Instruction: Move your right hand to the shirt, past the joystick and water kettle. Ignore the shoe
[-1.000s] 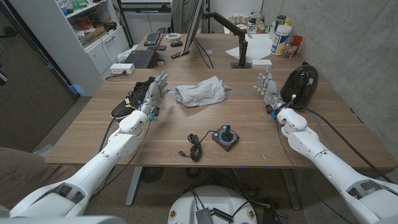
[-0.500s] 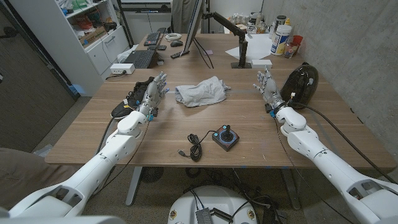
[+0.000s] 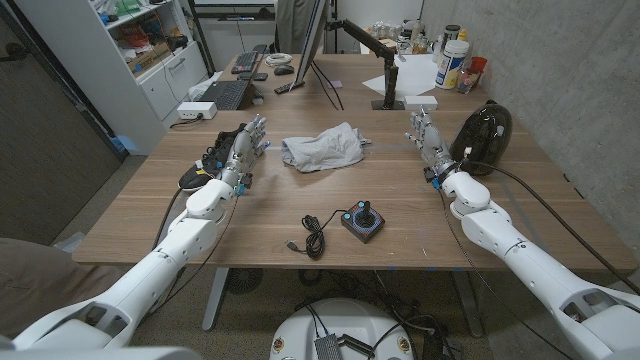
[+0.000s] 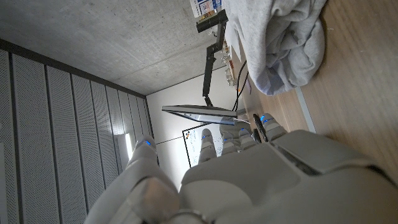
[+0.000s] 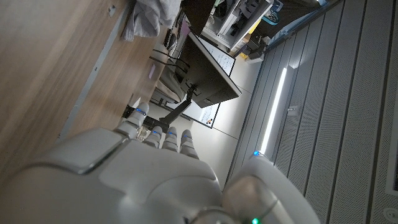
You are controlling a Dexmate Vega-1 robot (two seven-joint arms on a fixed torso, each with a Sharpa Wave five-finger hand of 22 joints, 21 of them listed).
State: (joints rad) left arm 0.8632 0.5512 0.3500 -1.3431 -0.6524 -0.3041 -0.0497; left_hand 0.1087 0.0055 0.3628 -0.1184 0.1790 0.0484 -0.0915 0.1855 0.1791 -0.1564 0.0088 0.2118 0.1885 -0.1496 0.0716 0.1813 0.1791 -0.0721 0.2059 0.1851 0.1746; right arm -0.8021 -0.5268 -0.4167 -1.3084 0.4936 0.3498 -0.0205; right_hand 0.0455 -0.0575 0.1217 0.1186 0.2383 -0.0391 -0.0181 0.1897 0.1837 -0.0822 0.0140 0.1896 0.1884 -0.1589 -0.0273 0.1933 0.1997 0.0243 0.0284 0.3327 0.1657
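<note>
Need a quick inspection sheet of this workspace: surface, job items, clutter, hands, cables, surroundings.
Surface: wooden table, with a second desk butted against its far edge.
Job's things: grey shirt crumpled at far centre; joystick near centre; black water kettle at the right edge; black shoe on the left.
Clutter: bottles, papers and a keyboard on the far desk.
Hands: right hand beside the kettle, holding nothing; left hand beside the shoe, holding nothing.
Cables: joystick cable coiled to the joystick's left.
Surroundings: monitor on an arm, shelving on the left, concrete wall on the right.
</note>
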